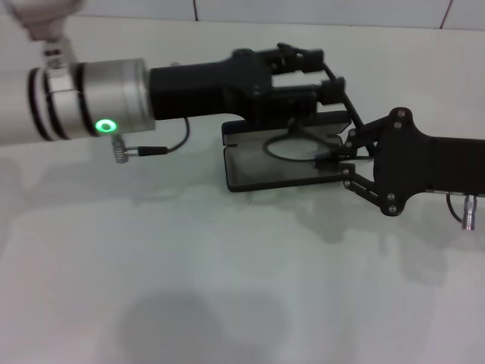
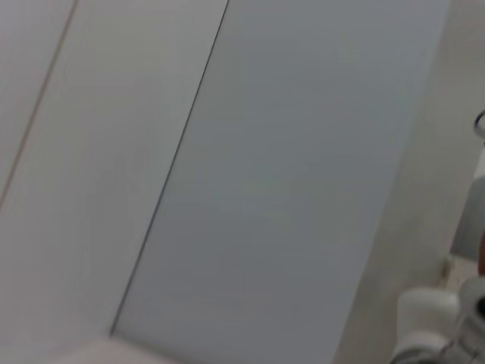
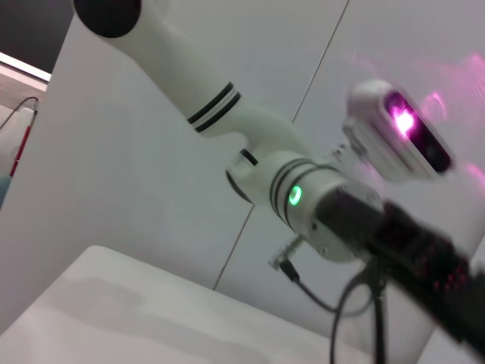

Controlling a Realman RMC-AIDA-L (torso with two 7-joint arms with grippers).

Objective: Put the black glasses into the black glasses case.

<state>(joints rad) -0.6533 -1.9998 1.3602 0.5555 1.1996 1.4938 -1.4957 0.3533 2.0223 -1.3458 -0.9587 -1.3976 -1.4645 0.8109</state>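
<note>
The black glasses case (image 1: pixel 250 168) lies open in the middle of the table in the head view, its grey-lined tray towards me and its lid at the back. The black glasses (image 1: pixel 282 154) hang over the tray; one rounded rim shows as a thin black loop. My right gripper (image 1: pixel 327 160) reaches in from the right, well above the table at the case's right end, shut on the glasses' right end. My left gripper (image 1: pixel 327 74) reaches across from the left and hangs over the case's back part, hiding part of the lid. Neither wrist view shows the case or the glasses.
The white table (image 1: pixel 189 273) stretches out in front of the case. A loose black cable with a plug (image 1: pixel 144 150) hangs from my left arm. The right wrist view shows my left arm (image 3: pixel 303 193) and the table edge (image 3: pixel 114 303); the left wrist view shows mostly wall panels (image 2: pixel 265 182).
</note>
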